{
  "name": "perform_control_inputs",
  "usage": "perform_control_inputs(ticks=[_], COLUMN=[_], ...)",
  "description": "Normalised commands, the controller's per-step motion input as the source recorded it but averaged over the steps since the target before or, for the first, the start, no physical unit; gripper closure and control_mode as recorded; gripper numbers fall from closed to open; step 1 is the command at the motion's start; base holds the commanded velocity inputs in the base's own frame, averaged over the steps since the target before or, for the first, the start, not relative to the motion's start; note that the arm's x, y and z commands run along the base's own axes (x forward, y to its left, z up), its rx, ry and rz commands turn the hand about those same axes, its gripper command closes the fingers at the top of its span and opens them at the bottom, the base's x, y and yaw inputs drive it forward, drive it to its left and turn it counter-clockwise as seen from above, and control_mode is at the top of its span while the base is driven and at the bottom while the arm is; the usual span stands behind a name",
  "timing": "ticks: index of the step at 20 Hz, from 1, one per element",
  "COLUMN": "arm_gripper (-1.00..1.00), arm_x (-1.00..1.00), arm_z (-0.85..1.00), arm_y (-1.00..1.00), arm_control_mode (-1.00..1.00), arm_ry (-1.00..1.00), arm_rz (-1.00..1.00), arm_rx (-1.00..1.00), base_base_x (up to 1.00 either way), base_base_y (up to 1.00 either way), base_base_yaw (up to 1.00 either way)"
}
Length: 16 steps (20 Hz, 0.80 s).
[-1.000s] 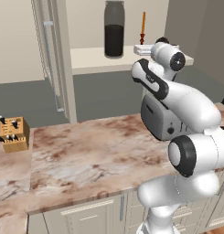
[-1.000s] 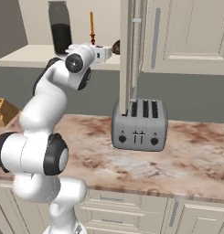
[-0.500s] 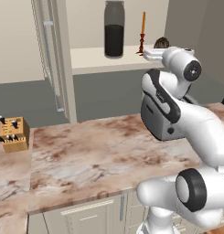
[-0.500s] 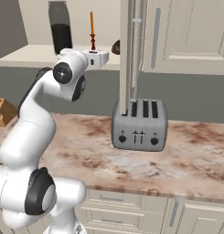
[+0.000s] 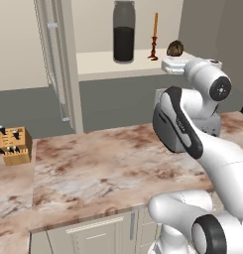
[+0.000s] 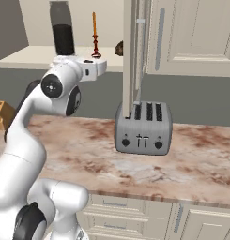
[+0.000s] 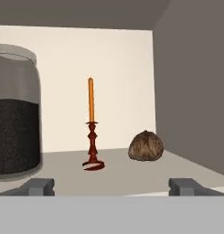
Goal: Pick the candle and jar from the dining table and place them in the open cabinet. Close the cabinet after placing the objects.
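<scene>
Already the candle [image 7: 91, 123] and the jar [image 7: 15, 112] stand upright on the pale inner shelf [image 5: 100, 62] of the cabinet [image 6: 191, 35], the jar at roughly nine o'clock of the candle in the hand view and well apart from it. A brown, rough lump [image 7: 146, 146] sits on the same shelf at about four o'clock of the candle. The pincer [image 7: 111, 186] hangs at the shelf's front edge, its fingertips [image 7: 40, 186] spread wide with nothing between them.

Judging from that, both placings look done and closing the doors is what remains. The near door [image 6: 134, 54] stands edge-on in the right base view, directly above the toaster [image 6: 142, 126] on the desk [image 5: 118, 168]; the other open door [image 5: 58, 59] shows at ten o'clock in the left base view, above the knife block [image 5: 14, 145].

The risk lies in the arm's closeness to the shelf. A careless sideways swing toward a door could clip the slim candle and topple it. Pushing a door while the wrist is inside the opening would trap the arm. A poor contact on the door edge might leave it ajar.
</scene>
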Motion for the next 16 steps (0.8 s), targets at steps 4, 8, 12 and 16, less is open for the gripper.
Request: perform_control_inputs(ticks=[4, 8, 12, 16], arm_gripper=[-1.00, -1.00, -1.00, -1.00], arm_x=[-0.61, -0.55, -0.73, -0.84], arm_z=[0.36, 0.34, -0.11, -0.88], arm_y=[0.00, 0.00, 0.00, 0.00], arm_control_mode=[-1.00, -1.00, -1.00, -1.00], arm_ry=[0.25, 0.32, 0.24, 0.04], arm_rz=[0.00, 0.00, 0.00, 0.00], arm_rx=[0.00, -0.01, 0.00, 0.02], base_base_x=[0.00, 0.00, 0.00, 0.00], base_base_y=[0.00, 0.00, 0.00, 0.00], base_base_yaw=[0.00, 0.00, 0.00, 0.00])
